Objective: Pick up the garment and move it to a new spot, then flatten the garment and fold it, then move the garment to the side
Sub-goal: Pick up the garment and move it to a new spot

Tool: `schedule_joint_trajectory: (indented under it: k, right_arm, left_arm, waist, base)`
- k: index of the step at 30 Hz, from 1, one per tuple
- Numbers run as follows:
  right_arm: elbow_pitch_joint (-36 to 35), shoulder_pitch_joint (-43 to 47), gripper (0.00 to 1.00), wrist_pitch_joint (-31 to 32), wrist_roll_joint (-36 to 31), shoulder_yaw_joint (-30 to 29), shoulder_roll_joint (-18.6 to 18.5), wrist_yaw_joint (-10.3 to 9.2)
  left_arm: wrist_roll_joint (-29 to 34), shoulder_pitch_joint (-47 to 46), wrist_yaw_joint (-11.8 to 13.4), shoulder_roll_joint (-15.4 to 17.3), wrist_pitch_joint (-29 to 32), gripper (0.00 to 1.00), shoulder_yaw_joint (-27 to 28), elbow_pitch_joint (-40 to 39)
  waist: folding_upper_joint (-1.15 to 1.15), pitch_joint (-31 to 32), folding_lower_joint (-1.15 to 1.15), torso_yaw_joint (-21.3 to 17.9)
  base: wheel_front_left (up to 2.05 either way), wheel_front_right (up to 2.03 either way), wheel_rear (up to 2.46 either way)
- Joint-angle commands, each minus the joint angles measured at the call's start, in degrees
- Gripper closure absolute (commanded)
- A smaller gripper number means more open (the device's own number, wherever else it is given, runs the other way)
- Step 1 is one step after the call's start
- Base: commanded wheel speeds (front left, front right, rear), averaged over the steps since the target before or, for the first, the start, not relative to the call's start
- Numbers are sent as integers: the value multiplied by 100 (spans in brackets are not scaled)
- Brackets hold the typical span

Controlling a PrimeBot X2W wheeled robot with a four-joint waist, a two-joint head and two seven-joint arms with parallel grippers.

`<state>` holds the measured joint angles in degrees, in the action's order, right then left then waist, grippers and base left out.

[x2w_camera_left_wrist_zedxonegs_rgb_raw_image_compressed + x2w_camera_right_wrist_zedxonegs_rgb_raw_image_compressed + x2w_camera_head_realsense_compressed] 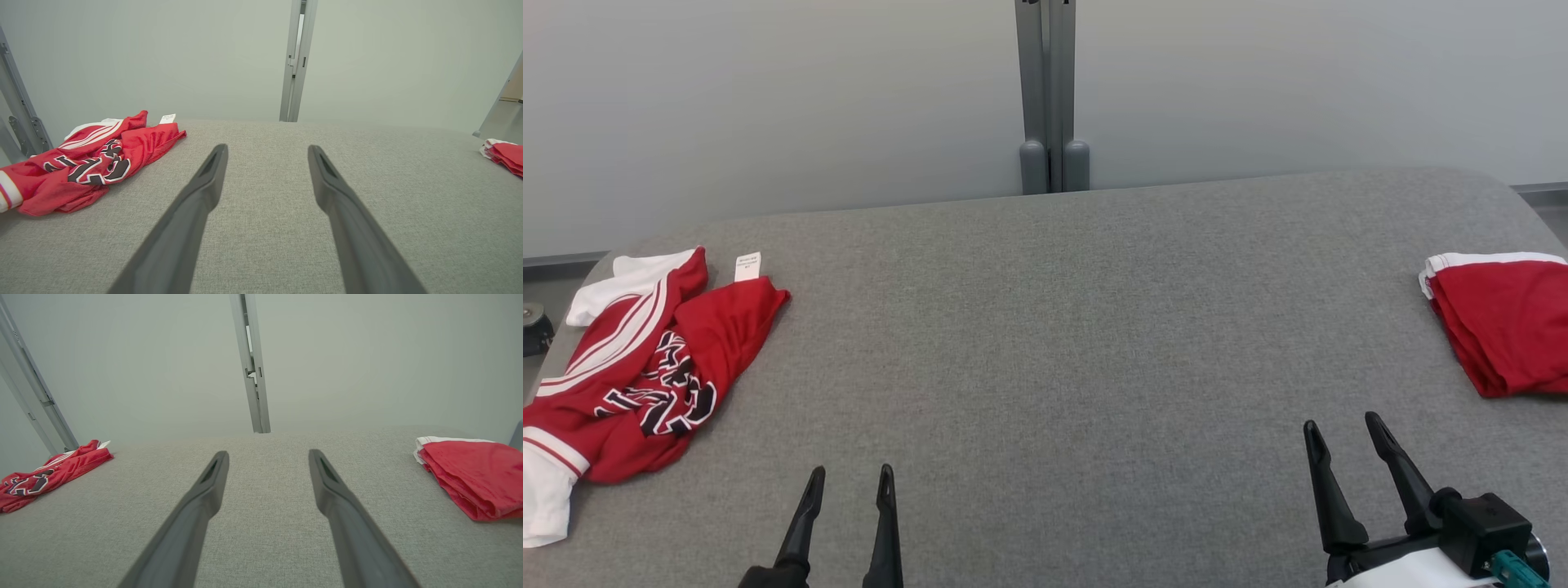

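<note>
A crumpled red garment (645,367) with white trim and black lettering lies at the table's left edge; the left wrist view has it (90,163) at left, the right wrist view (49,473) far left. My left gripper (849,482) stands open near the front edge, right of that garment and apart from it, nothing between its fingers (204,179). My right gripper (1339,429) is open at the front right, empty, its fingers (208,482) over bare cloth.
A folded red garment with a white band (1503,322) lies at the table's right edge (470,473), just beyond my right gripper. The grey fabric table (1054,343) ends at a pale wall with a grey metal post (1049,98) behind its middle.
</note>
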<state>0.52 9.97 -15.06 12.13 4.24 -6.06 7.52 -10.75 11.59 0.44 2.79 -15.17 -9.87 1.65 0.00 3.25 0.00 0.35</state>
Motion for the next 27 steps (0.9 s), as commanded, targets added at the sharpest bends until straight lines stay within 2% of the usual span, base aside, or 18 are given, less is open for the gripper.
schedule_joint_trajectory:
  k: [1, 9, 14, 20, 27]
  right_arm:
    - [-13, -60, 0, -15, -52, -31, 1, -6]
    - [-37, -48, 0, -15, -268, -46, -1, -6]
    - [-82, -79, 0, -15, -136, -23, 23, -6]
    - [-46, -117, 0, -15, -65, 158, -53, -6]
    - [-34, -268, 0, -15, -148, 317, -102, -6]
  left_arm:
    - [32, -119, -33, 22, 6, 0, -13, 5]
    - [122, -198, -49, 22, 6, 0, -21, -67]
    - [49, -242, 69, 22, 6, 0, 32, -46]
    - [90, -306, 101, 22, 6, 0, 56, 64]
    - [50, -395, 214, 21, 6, 0, 38, 183]
  waist:
    - [0, -12, 0, 12]
    - [0, -95, 0, 123]
    - [0, -194, 0, 351]
    - [0, -340, 0, 866]
    - [0, -519, 0, 1698]
  base:
    - [0, 0, 0]
    - [0, 0, 0]
    - [0, 0, 0]
    - [0, 0, 0]
    - [0, 0, 0]
